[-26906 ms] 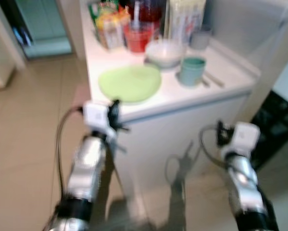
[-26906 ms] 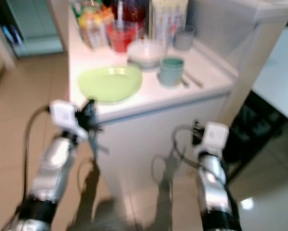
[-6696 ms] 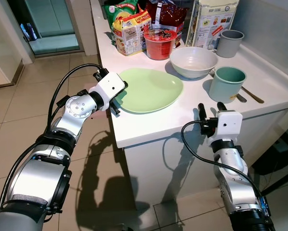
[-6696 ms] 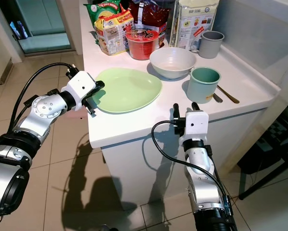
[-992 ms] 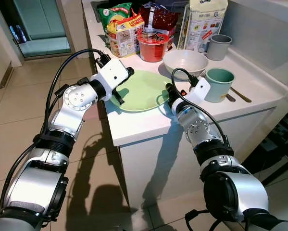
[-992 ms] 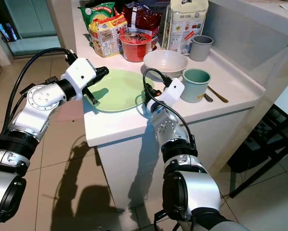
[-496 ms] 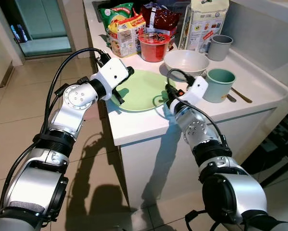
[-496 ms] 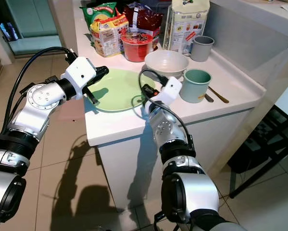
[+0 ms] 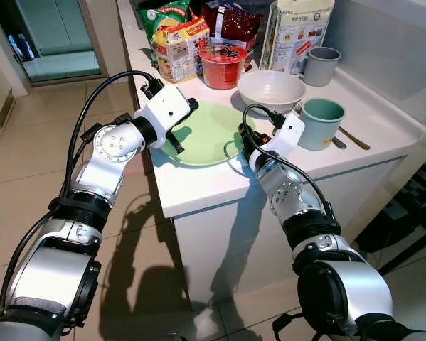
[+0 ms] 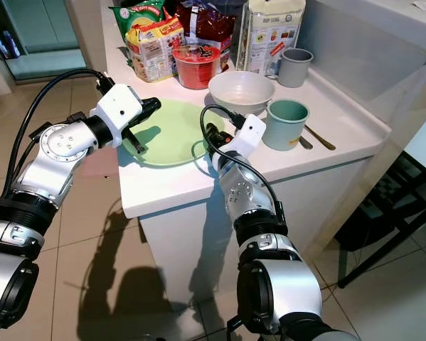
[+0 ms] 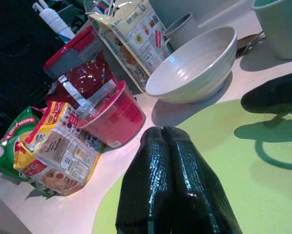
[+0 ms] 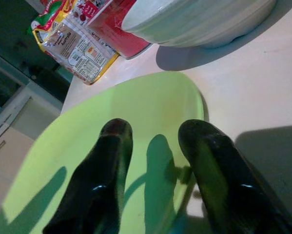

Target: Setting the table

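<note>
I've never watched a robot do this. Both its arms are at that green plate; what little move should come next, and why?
Probably the right gripper should shut on the green plate. Its fingers stand open over the plate's near rim, which lies flat on the white counter. The left gripper is shut above the plate's left rim, so nothing grips the plate yet.
</note>
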You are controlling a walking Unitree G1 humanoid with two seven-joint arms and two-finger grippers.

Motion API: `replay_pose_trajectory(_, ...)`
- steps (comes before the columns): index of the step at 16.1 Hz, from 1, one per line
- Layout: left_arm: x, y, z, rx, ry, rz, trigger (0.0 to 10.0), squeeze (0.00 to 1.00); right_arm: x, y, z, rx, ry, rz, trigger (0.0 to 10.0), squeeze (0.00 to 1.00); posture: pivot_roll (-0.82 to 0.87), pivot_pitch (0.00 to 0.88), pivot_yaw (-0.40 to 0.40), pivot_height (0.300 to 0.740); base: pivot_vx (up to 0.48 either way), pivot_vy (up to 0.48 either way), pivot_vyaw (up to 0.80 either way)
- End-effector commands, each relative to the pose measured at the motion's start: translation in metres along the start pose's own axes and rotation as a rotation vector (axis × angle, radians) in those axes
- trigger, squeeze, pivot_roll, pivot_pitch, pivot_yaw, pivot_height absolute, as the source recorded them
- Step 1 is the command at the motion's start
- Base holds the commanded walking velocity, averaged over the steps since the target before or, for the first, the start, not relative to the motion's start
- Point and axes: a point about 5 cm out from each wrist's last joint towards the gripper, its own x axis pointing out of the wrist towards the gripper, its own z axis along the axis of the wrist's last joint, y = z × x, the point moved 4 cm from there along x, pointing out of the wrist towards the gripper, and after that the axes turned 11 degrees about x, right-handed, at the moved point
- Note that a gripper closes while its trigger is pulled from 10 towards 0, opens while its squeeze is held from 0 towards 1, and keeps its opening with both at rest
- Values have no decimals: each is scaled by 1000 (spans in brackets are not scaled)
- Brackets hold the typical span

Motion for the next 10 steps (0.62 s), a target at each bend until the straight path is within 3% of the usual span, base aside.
replay_pose_trajectory(1,0,3,2,-1,-7,5,10000,0,-6,-27,-20,9,66,-103,10000,1000,73,0,24,740,0,0,0)
replay_pose_trajectory(8,0,3,2,0,-7,7,10000,0,-7,-26,-18,-13,50,-101,10000,1000,73,0,25,740,0,0,0)
replay_pose_trajectory(9,0,4,2,-1,-7,9,10000,0,-7,-27,-17,-39,44,-109,10000,827,72,0,24,740,0,0,0)
replay_pose_trajectory(10,0,4,2,-2,-6,10,10000,0,-7,-27,-15,-52,39,-109,10000,0,73,0,23,740,0,0,0)
